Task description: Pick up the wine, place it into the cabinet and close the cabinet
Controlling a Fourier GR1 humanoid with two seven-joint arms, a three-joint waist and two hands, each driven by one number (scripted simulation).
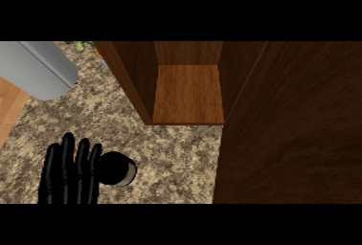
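The wine bottle [120,169] stands on the speckled counter at lower left; seen from above, it is a dark round shape with a pale edge. My left hand [69,171] is right beside it on its left, fingers straight and pointing away from me, touching or almost touching the bottle. No finger curls round it. The wooden cabinet [187,95] is open at the top centre, and its inner shelf is bare. Its open door [290,129] fills the right side of the view. My right hand does not show.
A large grey rounded object [42,69] lies at the upper left, over the counter's edge. A strip of lighter wooden floor [10,107] shows at the far left. Speckled counter [176,153] stretches between the bottle and the cabinet's front.
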